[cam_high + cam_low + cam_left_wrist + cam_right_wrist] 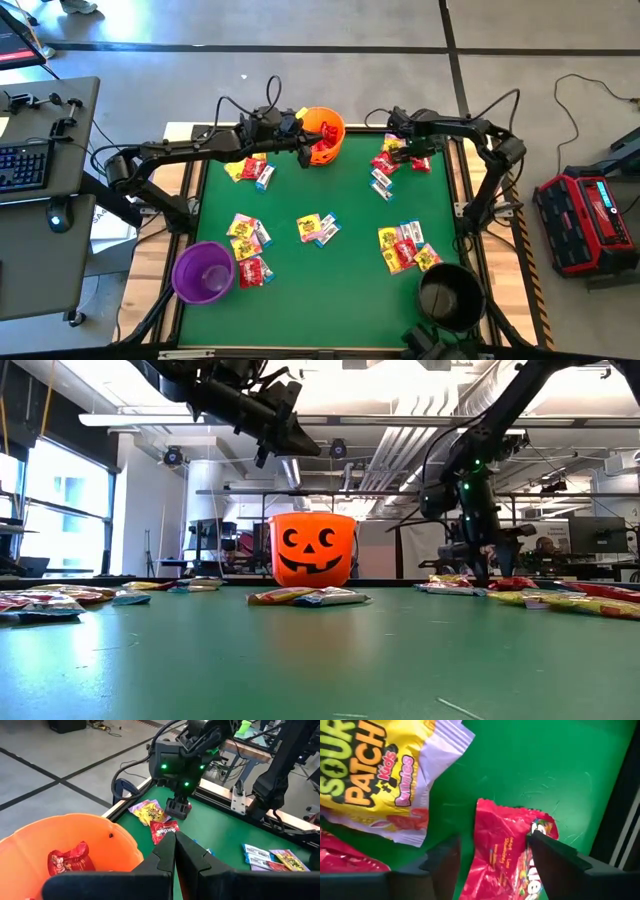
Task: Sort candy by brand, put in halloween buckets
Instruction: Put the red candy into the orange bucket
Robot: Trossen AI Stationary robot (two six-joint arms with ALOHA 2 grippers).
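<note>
Candy packet (507, 852), red, one, between right hand's (495, 857) half-open fingers, left hand (175, 855) shut, empty, three buckets.

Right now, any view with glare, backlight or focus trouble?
Low view: bright windows and ceiling lights behind, arms read as silhouettes, near mat soft, orange bucket sharp. Right wrist view: very close, right gripper fingers blurred, red packet between them readable. Left wrist view: left gripper dark, slightly soft. High view: even light, soft shadows.
</note>
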